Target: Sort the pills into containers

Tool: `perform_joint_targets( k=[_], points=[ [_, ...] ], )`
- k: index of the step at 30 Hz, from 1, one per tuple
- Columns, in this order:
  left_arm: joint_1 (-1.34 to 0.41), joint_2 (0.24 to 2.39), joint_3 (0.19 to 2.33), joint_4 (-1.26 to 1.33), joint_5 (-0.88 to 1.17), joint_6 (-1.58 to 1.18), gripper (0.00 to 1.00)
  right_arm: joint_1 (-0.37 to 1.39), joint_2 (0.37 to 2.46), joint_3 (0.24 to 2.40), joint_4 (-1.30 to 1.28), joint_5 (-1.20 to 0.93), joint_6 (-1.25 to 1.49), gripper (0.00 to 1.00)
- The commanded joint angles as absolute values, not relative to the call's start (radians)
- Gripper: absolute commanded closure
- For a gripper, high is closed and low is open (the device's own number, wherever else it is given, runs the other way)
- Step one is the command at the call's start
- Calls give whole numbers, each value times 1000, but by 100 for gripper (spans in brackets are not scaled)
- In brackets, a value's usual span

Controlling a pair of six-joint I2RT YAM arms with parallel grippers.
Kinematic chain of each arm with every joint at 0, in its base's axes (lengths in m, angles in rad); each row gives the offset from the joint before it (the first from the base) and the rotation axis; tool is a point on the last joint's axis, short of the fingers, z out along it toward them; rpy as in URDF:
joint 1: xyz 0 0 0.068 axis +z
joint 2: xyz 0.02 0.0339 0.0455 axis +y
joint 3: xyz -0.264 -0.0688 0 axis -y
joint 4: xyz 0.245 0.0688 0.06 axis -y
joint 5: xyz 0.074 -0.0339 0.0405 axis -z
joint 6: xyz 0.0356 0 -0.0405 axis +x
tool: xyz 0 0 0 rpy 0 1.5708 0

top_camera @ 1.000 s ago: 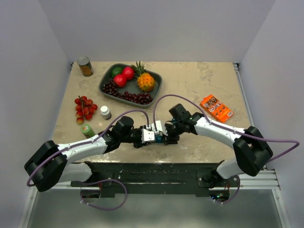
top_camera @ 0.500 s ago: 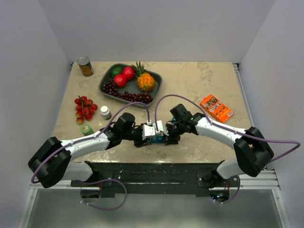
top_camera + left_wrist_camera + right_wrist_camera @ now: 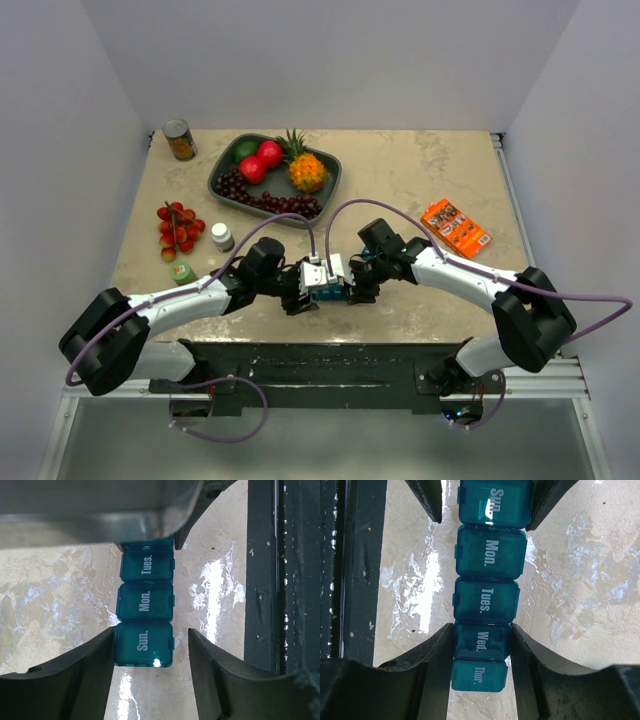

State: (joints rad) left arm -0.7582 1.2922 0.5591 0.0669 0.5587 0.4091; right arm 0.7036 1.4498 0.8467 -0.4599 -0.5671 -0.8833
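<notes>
The containers (image 3: 326, 291) are one teal strip of lidded cubes marked Sun. to Thur., held up off the table between my two grippers. In the left wrist view the strip (image 3: 145, 605) runs away from the camera. My left gripper (image 3: 150, 634) stands open round the Sun. cube; one finger (image 3: 95, 655) touches it and a gap shows at the other. My left gripper (image 3: 308, 289) meets the strip from the left. My right gripper (image 3: 481, 629) is shut on the Wed. cube of the strip (image 3: 491, 560), reaching it from the right (image 3: 349, 290). All lids are shut. No pills are in view.
A white bottle (image 3: 222, 236) and a green bottle (image 3: 182, 271) stand left of the arms, by a bunch of red fruit (image 3: 178, 227). A dark fruit tray (image 3: 222, 172) and a can (image 3: 180, 140) sit at the back. An orange packet (image 3: 456, 227) lies right.
My left arm has shifted slightly toward the strip, and its jaws have widened round the Sun. cube. The right gripper has kept its hold and place.
</notes>
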Motion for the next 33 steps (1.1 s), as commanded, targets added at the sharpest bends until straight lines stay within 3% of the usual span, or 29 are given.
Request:
perform_joint_targets(
  k=[1,7,21,25,29,33],
  points=[
    [-764,1289,614,97,571,377,36,724,1443,859,-420,-552,-890,77],
    [-764,1252,601,112,555,370,27,723,1447,858,-420,-549,-890,77],
    [-762,1221,591,118,508,364,31,723,1450,859,-425,-552,-893,77],
    [-762,1226,595,106,508,370,41,723,1450,859,-425,-552,-891,77],
    [-762,1236,606,95,514,370,62,723,1450,859,-425,-552,-893,77],
    [-761,1238,612,84,517,367,74,723,1448,859,-425,-551,-894,77]
  ],
)
